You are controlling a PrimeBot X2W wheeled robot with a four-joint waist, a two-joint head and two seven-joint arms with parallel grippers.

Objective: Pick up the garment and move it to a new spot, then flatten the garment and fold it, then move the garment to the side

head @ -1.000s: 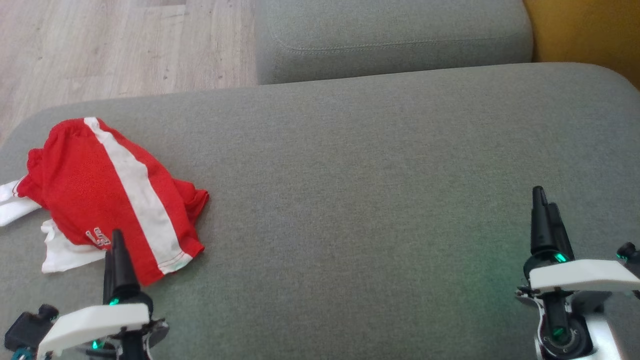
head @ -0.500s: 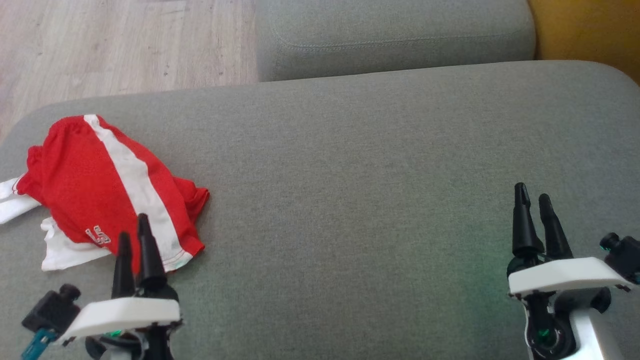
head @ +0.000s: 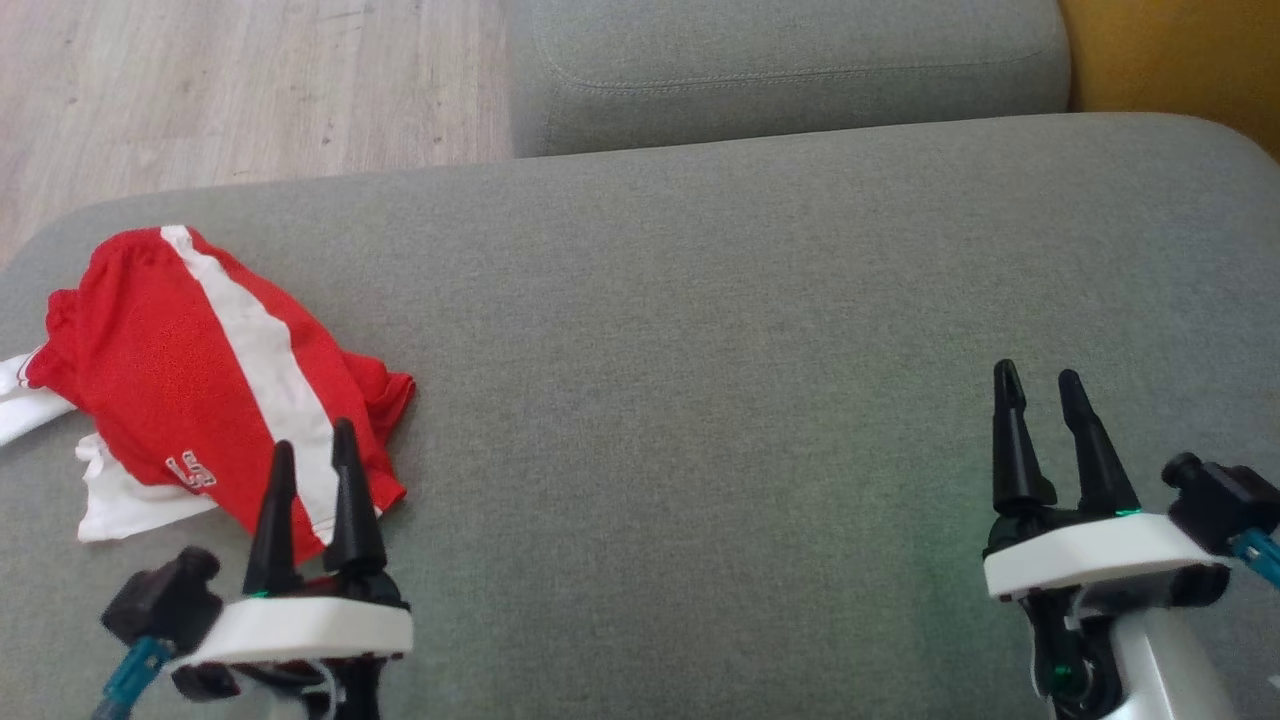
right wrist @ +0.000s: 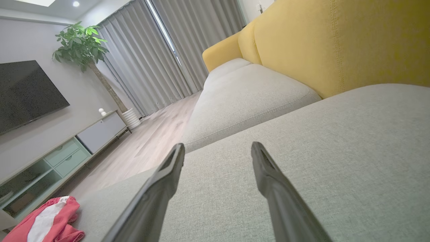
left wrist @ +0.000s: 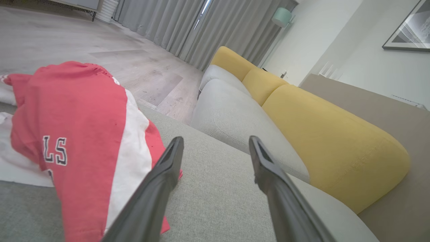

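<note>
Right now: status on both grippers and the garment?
Left gripper open, empty, at near edge of garment. Right gripper open, empty, far right of it. Garment crumpled, unheld, at left end of sofa cushion. No obstruction seen.

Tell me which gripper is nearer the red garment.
Left. The left gripper, jaws open, is at the near edge of the garment; the right gripper, also open, is far off to its right over the grey cushion.

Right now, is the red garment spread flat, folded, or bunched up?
Bunched up: the garment sits in a rumpled heap on the grey cushion, white stripe curving over a hump, white fabric sticking out underneath.
</note>
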